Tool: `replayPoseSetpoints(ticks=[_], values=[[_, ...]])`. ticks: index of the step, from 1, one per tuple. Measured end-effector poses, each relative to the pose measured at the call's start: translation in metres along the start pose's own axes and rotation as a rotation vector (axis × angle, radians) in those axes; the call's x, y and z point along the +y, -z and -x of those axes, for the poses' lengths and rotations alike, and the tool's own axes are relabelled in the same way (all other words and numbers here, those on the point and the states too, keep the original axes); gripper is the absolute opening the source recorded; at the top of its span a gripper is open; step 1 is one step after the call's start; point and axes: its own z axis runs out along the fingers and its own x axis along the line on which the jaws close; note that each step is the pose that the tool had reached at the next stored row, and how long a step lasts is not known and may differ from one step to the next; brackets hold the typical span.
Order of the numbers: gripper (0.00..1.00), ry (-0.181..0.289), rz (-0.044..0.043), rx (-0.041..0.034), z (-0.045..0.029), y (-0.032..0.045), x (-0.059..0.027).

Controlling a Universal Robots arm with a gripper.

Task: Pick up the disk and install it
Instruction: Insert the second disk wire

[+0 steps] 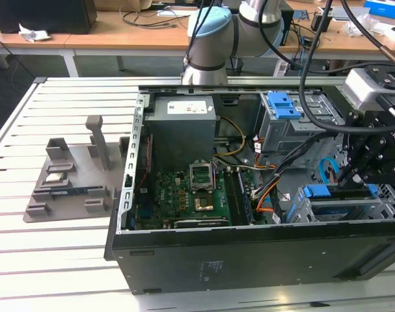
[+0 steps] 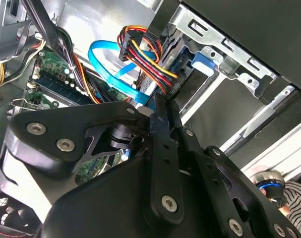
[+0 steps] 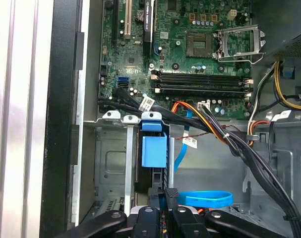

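While low in PC case [image 1: 249,253], gripper [image 3: 165,192] pressed together, just by disk [image 3: 154,151] in bay [image 3: 110,163].

Even, bright overhead light fills the exterior view, with soft glare on the white slatted metal counter [image 1: 54,214]. In the second wrist view the black gripper linkage [image 2: 160,163] looms close and soft-focused, against pale washed-out metal behind.

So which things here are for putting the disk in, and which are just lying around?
For the job:
- end effector
- disk with its blue frame, just below the end effector in the exterior view
- drive bay

Just there:
- grey parts holder
- grey metal box
- green circuit board
- blue cable loop
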Motion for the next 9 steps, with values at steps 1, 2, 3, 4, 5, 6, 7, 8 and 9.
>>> replayPoseSetpoints(ticks=[1,2,3,4,5,6,7,8,9], values=[[0.16,0.0,0.0,0.0,0.0,-0.0003,-0.0001],[0.16,0.0,0.0001,0.0001,0.0,-0.0005,-0.0006],[0.16,0.0,0.0001,0.0001,-0.0001,-0.0009,-0.0012],[0.16,0.0,0.0001,0.0001,-0.0001,-0.0013,-0.0016],[0.16,0.0,0.0001,0.0001,-0.0001,-0.002,-0.002],[0.16,0.0,0.0001,0.0003,-0.0001,-0.0032,-0.0023],[0.16,0.0,0.0,0.0003,-0.0001,-0.0037,-0.0024],[0.16,0.0,0.0,0.0002,-0.0001,-0.0038,-0.0024],[0.16,0.0,0.0,0.0,-0.0001,-0.0039,-0.0024]])
